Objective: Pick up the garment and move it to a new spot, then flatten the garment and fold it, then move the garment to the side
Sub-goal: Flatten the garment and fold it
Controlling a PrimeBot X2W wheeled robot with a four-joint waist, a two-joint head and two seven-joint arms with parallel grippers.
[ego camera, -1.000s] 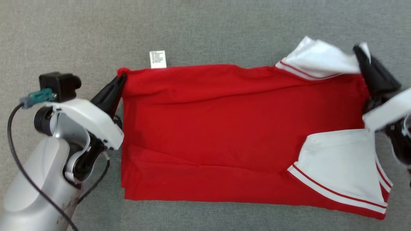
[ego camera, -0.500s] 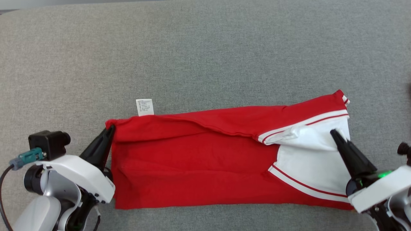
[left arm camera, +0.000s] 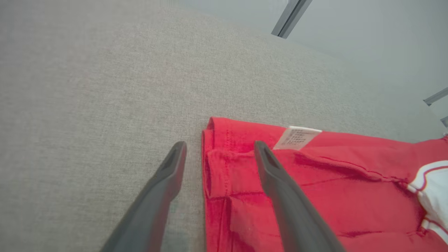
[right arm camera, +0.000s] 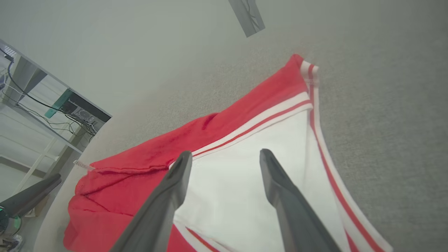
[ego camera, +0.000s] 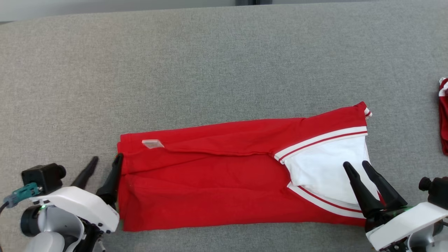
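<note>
Garment point(ego camera: 217, 182) lies folded on grey surface point(ego camera: 210, 70), left fingers point(ego camera: 112, 176) and right fingers point(ego camera: 358, 190) apart at its ends.

Red garment point(ego camera: 217, 189): one counted on grey table point(ego camera: 210, 70). White label point(ego camera: 152, 144): one counted on it. White panel point(ego camera: 325, 164) with striped edging: one counted. Other red cloth point(ego camera: 443, 115): one piece counted at right edge, mostly cut off. Grippers: two counted, left gripper point(ego camera: 107, 156) and right gripper point(ego camera: 355, 163). Dark fingers point(ego camera: 360, 190): four counted, two per gripper. Table: one counted.
</note>
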